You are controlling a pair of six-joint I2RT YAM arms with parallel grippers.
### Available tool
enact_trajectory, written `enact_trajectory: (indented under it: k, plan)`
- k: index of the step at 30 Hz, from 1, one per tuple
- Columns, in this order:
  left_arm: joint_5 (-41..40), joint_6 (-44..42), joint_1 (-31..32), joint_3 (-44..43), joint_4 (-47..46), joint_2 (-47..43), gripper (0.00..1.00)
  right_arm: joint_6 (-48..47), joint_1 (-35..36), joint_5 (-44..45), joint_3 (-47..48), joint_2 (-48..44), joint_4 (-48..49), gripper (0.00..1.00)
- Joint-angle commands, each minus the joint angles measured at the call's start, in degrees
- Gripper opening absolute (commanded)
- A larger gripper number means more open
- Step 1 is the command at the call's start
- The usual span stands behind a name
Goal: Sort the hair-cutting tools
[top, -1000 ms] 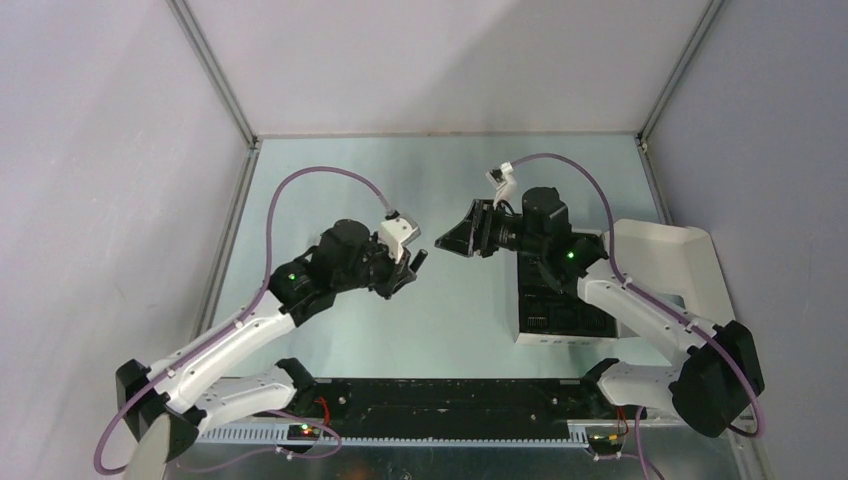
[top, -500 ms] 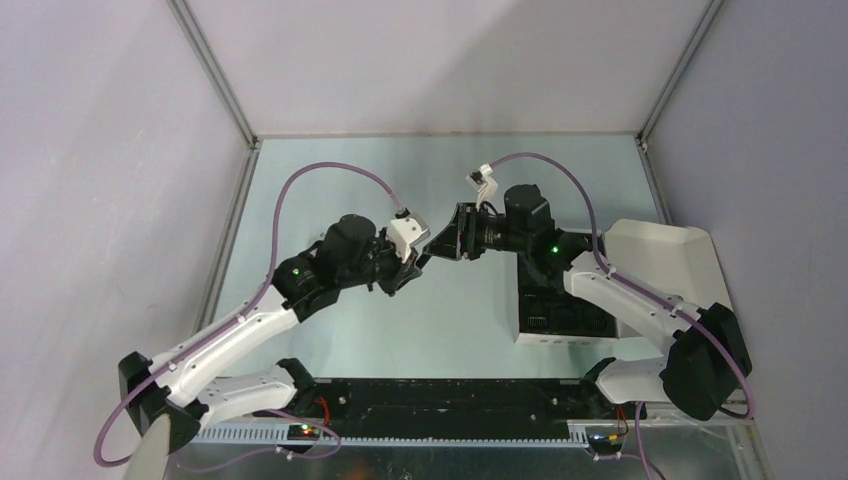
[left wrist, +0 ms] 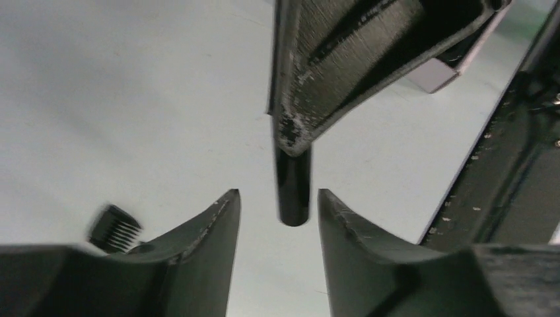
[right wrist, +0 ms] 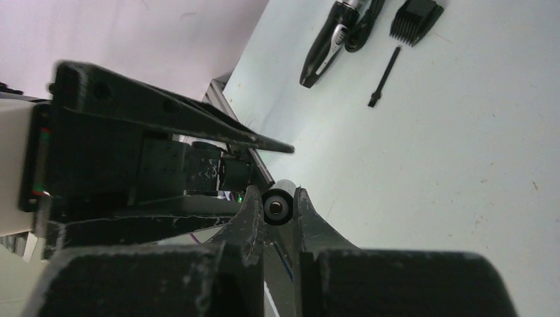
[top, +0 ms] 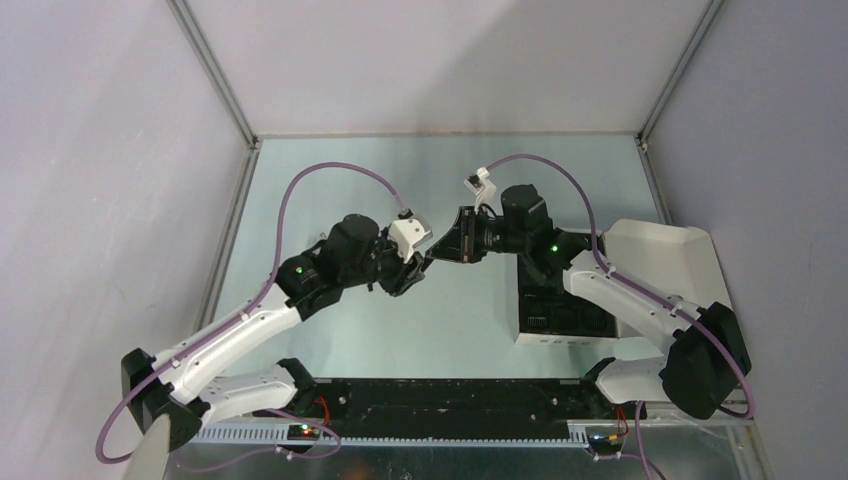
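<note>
Right gripper (right wrist: 278,195): clamped on a short black cylinder (right wrist: 277,207), seen end-on in its wrist view.
Left gripper (left wrist: 279,198): wide open, one finger either side of the cylinder's free end, neither touching it. Reads as a mid-air handover above the table (top: 340,170).

Risks:
- If the right lets go before the left has closed, the piece drops.
- The piece is round and looks smooth. A pinch at its very end could let it swivel or squirt out.
- The two sets of fingertips sit very near each other, so an off-line close could knock them together.

Position: the cylinder hangs between the left fingers. The clipper body (right wrist: 323,43), thin brush (right wrist: 384,76) and comb attachment (right wrist: 416,16) lie on the table, well apart from both grippers.
</note>
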State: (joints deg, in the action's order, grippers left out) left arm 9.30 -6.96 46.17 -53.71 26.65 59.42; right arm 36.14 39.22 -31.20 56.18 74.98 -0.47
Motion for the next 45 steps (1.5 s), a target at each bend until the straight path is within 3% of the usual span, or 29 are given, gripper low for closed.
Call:
enact_trajectory:
  k: [1, 6, 10, 19, 21, 27, 32, 38, 45]
  plan:
    - [-4.06, -0.71, 0.31, -1.11, -4.05, -1.71, 0.63, -1.20, -1.37, 1.79, 2.30, -2.12, -3.81, 0.00]
    - [-14.01, 1.09, -0.14, 2.33, -7.59, -5.19, 0.89, -0.55, -6.29, 4.22, -0.43, -6.37, -5.54, 0.00]
    - [-16.31, 4.02, -3.76, 5.32, -10.03, -8.72, 0.99, -0.22, -12.50, 5.70, -3.92, -10.67, -7.47, 0.00]
    - [-15.42, 17.06, -23.57, 10.49, -10.18, -16.77, 1.00, -3.03, -31.53, 9.50, -9.78, -22.09, -18.44, 0.00]
    - [-18.70, 18.56, -27.24, 11.43, -9.46, -18.31, 1.00, -3.73, -35.84, 9.60, -10.88, -23.93, -20.93, 0.00]
    - [-33.51, 18.21, -29.48, 14.16, -10.40, -25.34, 1.00, -6.69, -49.56, 9.70, -14.45, -28.40, -26.39, 0.00]
    - [-42.54, 18.02, -30.54, 17.79, -14.34, -31.48, 1.00, -8.94, -55.89, 9.51, -16.82, -29.16, -27.80, 0.00]
    - [-47.68, 18.63, -30.62, 18.19, -14.29, -33.19, 1.00, -10.69, -59.11, 10.54, -17.65, -27.65, -29.07, 0.00]
    - [-48.21, 18.98, -29.31, 18.42, -14.86, -32.73, 1.00, -9.99, -61.16, 11.55, -20.21, -27.99, -29.53, 0.00]
